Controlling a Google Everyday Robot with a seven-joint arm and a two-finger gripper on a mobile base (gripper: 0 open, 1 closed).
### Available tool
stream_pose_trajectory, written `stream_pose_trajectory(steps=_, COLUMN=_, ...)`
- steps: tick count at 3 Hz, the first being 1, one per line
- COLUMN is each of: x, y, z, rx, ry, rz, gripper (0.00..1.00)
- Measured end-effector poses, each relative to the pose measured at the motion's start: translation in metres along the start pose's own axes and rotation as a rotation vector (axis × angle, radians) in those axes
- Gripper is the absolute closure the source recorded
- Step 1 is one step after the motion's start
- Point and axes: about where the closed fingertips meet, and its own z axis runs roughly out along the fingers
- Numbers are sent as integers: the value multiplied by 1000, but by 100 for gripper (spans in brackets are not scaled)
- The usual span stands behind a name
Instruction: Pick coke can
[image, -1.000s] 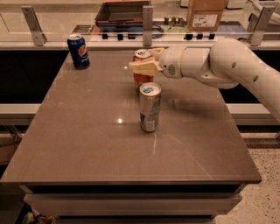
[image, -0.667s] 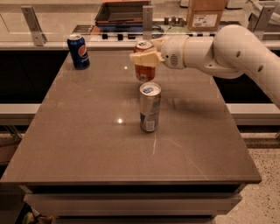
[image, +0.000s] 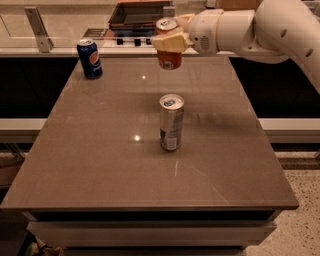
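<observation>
The coke can (image: 169, 56), orange-red with a silver top, hangs in the air above the far middle of the brown table (image: 100, 165). My gripper (image: 171, 40) comes in from the upper right on a white arm and is shut on the can. Its cream fingers (image: 171, 43) wrap the can's upper half. The can is clear of the tabletop and slightly tilted.
A tall slim silver can (image: 171, 122) with a blue tab stands upright at the table's middle, just in front of and below the held can. A blue Pepsi can (image: 90, 58) stands at the far left corner. A counter with a dark tray (image: 140, 12) runs behind the table.
My gripper has lifted the coke can off the table, up and toward the far edge. The silver can and the Pepsi can have not moved.
</observation>
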Motion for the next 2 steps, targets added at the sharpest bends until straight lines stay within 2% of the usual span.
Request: stream_pose_trajectory(steps=2, x=-39, y=-12, z=-5, rx=0, ry=-36, rz=-101, gripper=100)
